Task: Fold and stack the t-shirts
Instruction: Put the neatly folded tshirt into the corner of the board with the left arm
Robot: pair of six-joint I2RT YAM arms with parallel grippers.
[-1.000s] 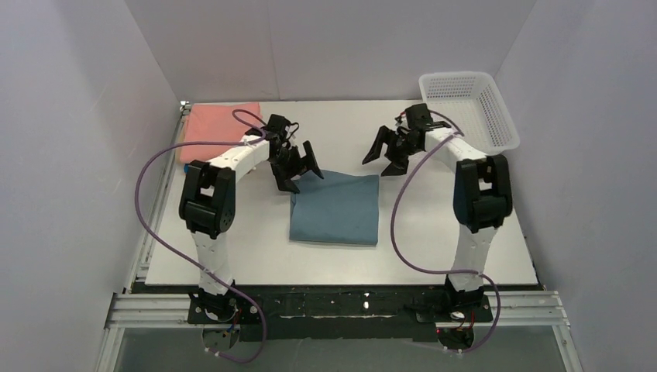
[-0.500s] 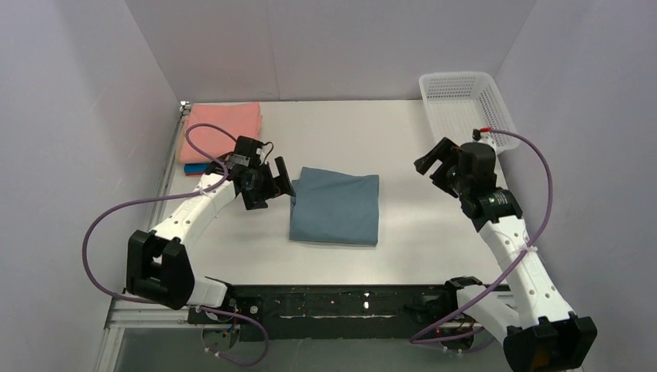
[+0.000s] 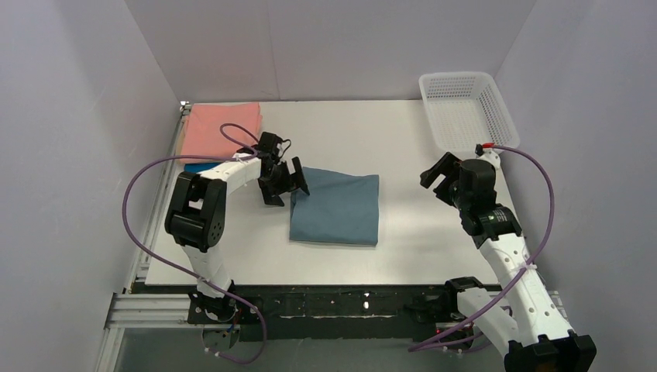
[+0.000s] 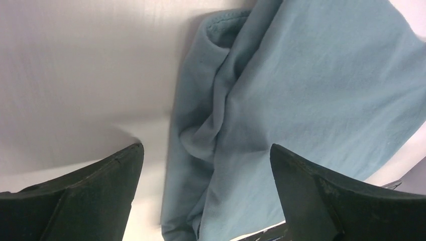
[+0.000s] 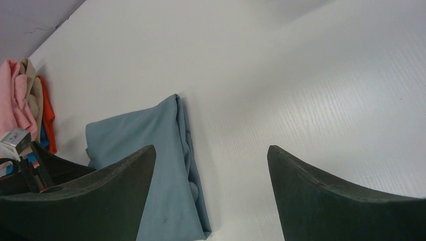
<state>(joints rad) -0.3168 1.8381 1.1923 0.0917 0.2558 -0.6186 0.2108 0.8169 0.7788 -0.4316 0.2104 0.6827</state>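
Obs.: the dusty blue-grey t-shirt (image 3: 335,208) lies folded into a rectangle mid-table (image 3: 434,248). It lies apart from the stack at the far left corner, where the salmon-pink shirt (image 3: 223,128) is on top and a bright blue one (image 3: 200,167) shows beneath. The right wrist view also shows an orange edge in that stack.

Left gripper (image 3: 285,186): claw spread wide and holding nothing, low over the shirt's left edge. In the wrist view the bunched left edge sits between the two fingers. I cannot tell whether the fingers touch the cloth.

Right gripper (image 3: 438,180): claw also spread wide and empty, above bare table to the right of the shirt and well apart from it. The white mesh basket (image 3: 465,108) is beyond it at the far right.

Judgement: the fold looks done and the move to the stack is pending.

Risks:
- The edge under the left claw is rumpled and its layers are loose. A shallow pinch may catch only the top ply, so lifting would peel the fold open.
- With one edge held and the right arm away, the packet may sag or swing open.
- Dragging it could bunch the cloth or knock the pink shirt askew.
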